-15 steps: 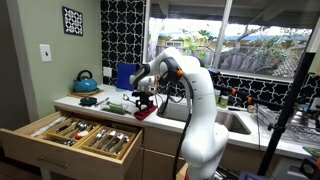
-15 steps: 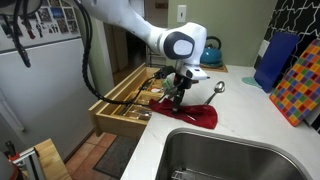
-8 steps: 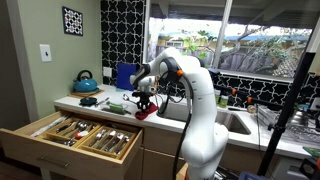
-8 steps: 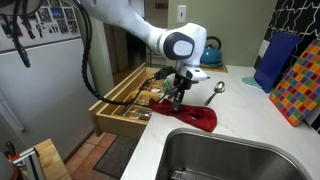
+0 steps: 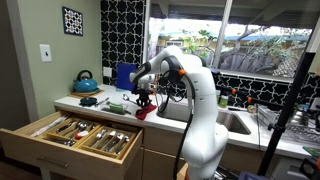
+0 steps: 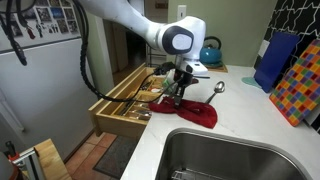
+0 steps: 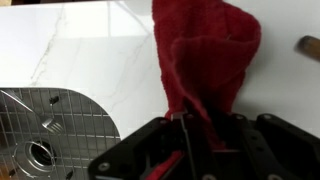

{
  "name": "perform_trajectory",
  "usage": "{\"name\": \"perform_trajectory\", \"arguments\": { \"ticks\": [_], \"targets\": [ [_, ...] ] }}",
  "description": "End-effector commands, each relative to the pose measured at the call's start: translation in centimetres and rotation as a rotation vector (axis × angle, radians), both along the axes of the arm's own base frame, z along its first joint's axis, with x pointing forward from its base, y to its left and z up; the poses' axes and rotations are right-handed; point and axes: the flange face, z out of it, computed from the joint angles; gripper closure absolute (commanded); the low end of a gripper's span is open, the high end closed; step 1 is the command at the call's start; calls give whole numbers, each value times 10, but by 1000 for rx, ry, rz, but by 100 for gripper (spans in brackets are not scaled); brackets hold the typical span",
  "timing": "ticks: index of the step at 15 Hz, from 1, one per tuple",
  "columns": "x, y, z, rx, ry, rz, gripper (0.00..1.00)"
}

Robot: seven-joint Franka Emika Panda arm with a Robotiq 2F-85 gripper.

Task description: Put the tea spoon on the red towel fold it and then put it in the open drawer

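The red towel [image 6: 197, 116] lies on the white counter beside the sink, and its middle is pinched together. My gripper [image 6: 177, 93] is shut on the towel's middle, with cloth bunched between the fingers [image 7: 195, 135]. In an exterior view the towel [image 5: 146, 111] lies on the counter just under the gripper [image 5: 143, 100]. A metal tea spoon [image 6: 216, 89] rests on the counter at the towel's far edge; whether it touches the cloth I cannot tell. The open drawer [image 5: 80, 135] with cutlery sticks out below the counter [image 6: 130, 100].
A steel sink [image 6: 230, 155] lies right beside the towel, its drain showing in the wrist view [image 7: 45, 150]. A teal kettle [image 5: 86, 80] and a blue board [image 6: 275, 60] stand at the back. A colourful checked board [image 6: 300, 85] leans nearby.
The jaws have closed on the towel's middle and the gripper has risen slightly, pulling the cloth up. The spoon and the drawer have not moved.
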Motion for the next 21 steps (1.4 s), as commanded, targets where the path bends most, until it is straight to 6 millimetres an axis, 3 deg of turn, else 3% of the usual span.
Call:
{"name": "perform_trajectory", "arguments": {
  "ticks": [1,7,12,14,15,16,21],
  "targets": [
    [-1,16,35,-66,-23,3,97],
    [2,53,77,-82,-46,26,97],
    [-18,92,104,-44,-5,72,97],
    [-26,106,106,-41,20,91,97],
    [-10,95,105,-45,-4,94,97],
    [-11,99,108,-44,-6,99,89],
    [-9,97,105,-45,-2,96,89]
  ]
}}
